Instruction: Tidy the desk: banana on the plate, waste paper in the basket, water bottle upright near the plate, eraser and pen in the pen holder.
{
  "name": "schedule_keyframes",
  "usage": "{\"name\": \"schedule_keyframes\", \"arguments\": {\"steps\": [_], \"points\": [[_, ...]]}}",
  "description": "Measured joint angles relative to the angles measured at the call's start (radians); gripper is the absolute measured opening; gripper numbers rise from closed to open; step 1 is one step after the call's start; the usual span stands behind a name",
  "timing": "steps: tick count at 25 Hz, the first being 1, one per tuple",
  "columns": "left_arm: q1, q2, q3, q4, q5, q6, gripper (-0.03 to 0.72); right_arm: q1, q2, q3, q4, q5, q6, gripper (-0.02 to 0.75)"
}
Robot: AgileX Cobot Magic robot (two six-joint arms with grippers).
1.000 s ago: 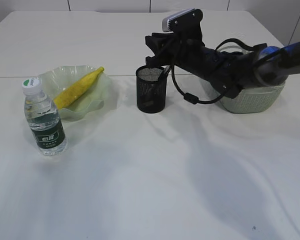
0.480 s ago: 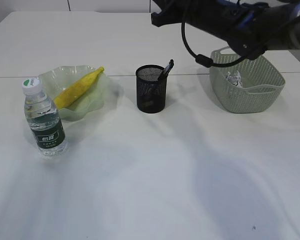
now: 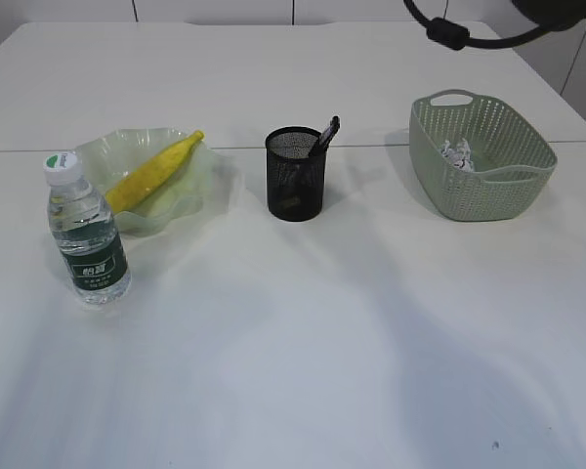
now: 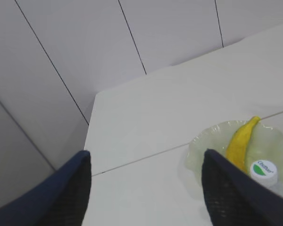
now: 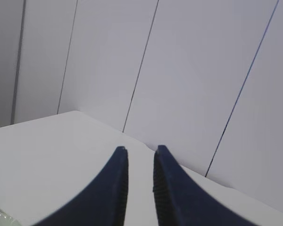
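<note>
Now | banana (image 3: 154,171) on plate (image 3: 98,151), bottle (image 3: 86,234) upright beside | pen (image 3: 324,135) in holder (image 3: 295,174), eraser prob inside | L grip (image 4: 146,188) fingers spread, R grip (image 5: 140,183) fingers narrow gap, both empty, clear of desk (image 3: 303,371)

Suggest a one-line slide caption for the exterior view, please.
Tidied desk: banana on plate, bottle upright, pen in holder, paper in basket.

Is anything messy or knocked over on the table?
No, nothing stands out. The banana lies on the plate, the water bottle stands upright beside it, a pen leans in the pen holder, and crumpled paper sits in the basket. Nothing is spilled or tipped.
</note>
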Motion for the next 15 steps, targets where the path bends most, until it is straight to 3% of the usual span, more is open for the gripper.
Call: {"name": "schedule_keyframes", "arguments": {"steps": [7, 15], "points": [[0.0, 0.0, 0.0, -0.045, -0.057, 0.0, 0.519, 0.0, -0.104, 0.0, -0.016, 0.158, -0.005, 0.144], [0.0, 0.0, 0.0, -0.022, -0.123, 0.0, 0.519, 0.0, -0.232, 0.0, -0.023, 0.191, -0.01, 0.145]]}}
